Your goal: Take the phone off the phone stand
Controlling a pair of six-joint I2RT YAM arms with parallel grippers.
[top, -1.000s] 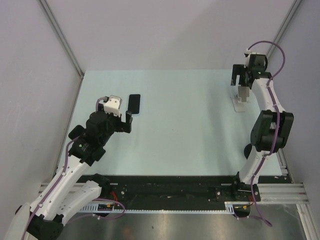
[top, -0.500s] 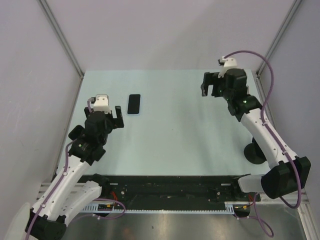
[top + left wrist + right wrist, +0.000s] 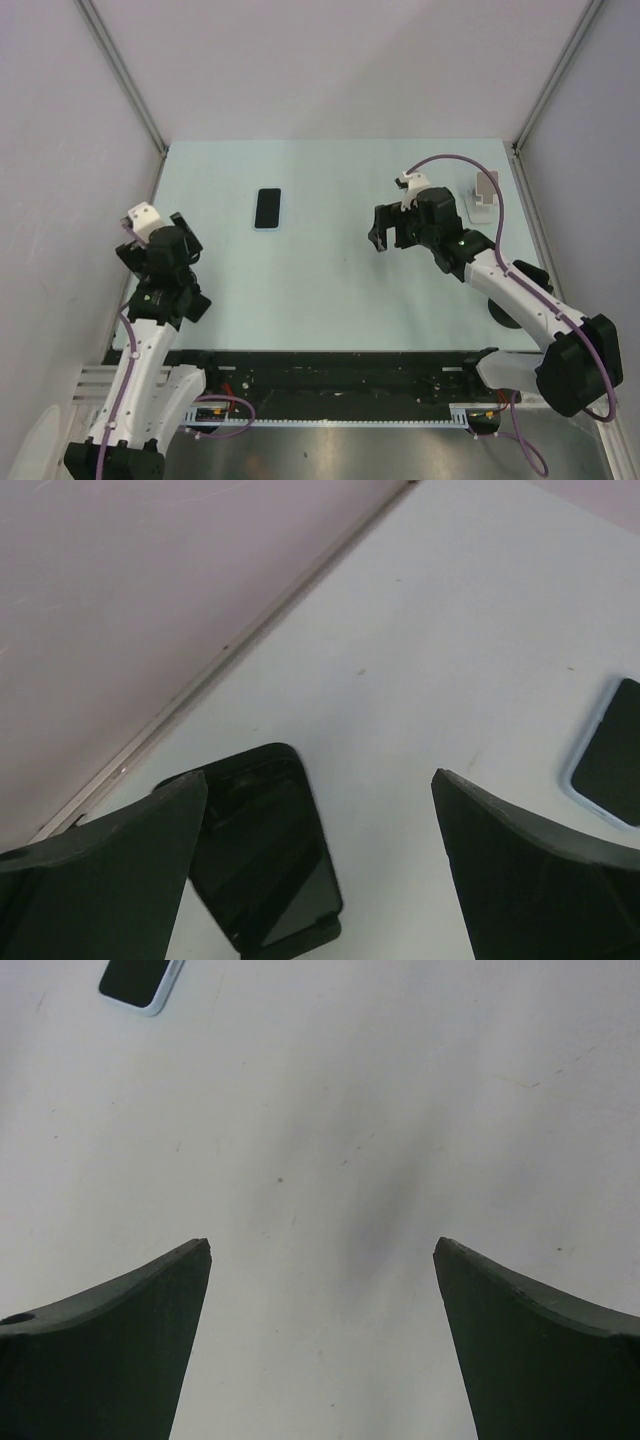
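Evidently the task is done: the left gripper [image 3: 318,774] hangs with fingers apart, the black, pale-blue-edged slab phone [image 3: 267,208] lies flat on the pale green table [image 3: 330,270], the right gripper [image 3: 322,1245] is likewise spread and empty, and the small grey plastic phone stand [image 3: 484,190] stands bare, well apart.

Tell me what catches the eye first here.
A dark phone lies flat on the pale table, left of centre toward the back. The stand sits empty near the far right edge. The left fingers and right fingers are open, gripping nothing, well apart from both.
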